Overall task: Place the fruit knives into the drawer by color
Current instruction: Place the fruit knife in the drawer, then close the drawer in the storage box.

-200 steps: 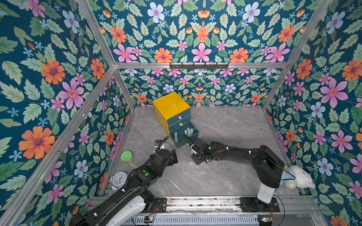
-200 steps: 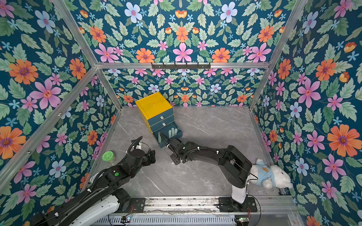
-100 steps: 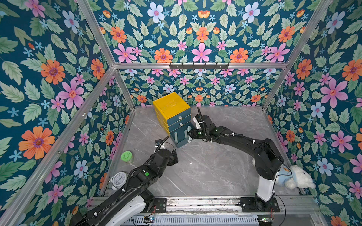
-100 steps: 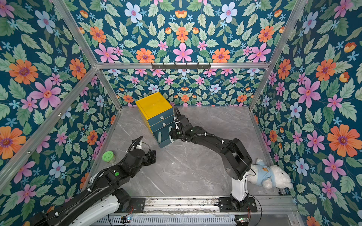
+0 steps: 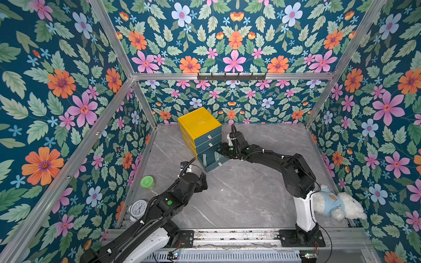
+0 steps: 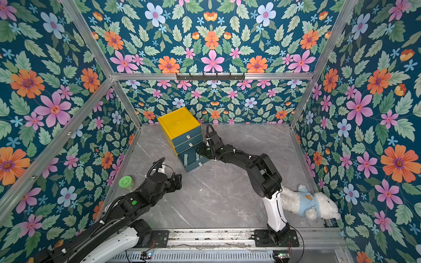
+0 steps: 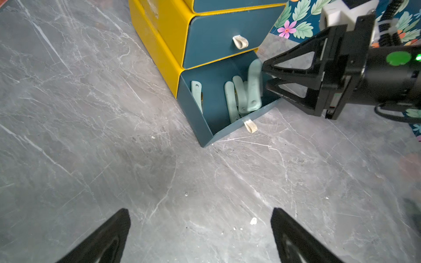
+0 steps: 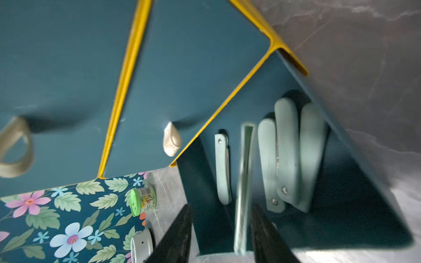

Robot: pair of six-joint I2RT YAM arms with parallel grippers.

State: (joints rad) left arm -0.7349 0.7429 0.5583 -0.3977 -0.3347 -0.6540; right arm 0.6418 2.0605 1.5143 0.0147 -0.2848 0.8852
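The drawer [image 5: 199, 124] [image 6: 178, 123] is a yellow cabinet with three teal drawers; its bottom one [image 7: 227, 132] [image 8: 355, 182] is pulled out. Several mint-teal fruit knives [image 7: 230, 100] [image 8: 287, 150] lie inside it. My right gripper [image 5: 219, 151] [image 6: 199, 151] [image 7: 264, 76] [image 8: 222, 230] hangs over that open drawer with its jaws apart. One mint knife [image 8: 243, 182] [image 7: 254, 86], blurred and edge-on, is loose between the fingers above the others. My left gripper [image 5: 204, 180] [image 6: 177, 180] [image 7: 200, 216] is open over bare table in front of the cabinet.
A green-lidded jar [image 5: 147, 182] [image 6: 125, 182] [image 8: 142, 200] and an alarm clock [image 5: 137, 208] stand by the left wall. A white plush toy [image 5: 337, 202] [image 6: 309, 201] lies at the right arm's base. The two upper drawers are shut.
My right arm swung from in front of the cabinet to over the open bottom drawer, and its jaws have spread, letting go of the mint knife. The left arm has not moved.
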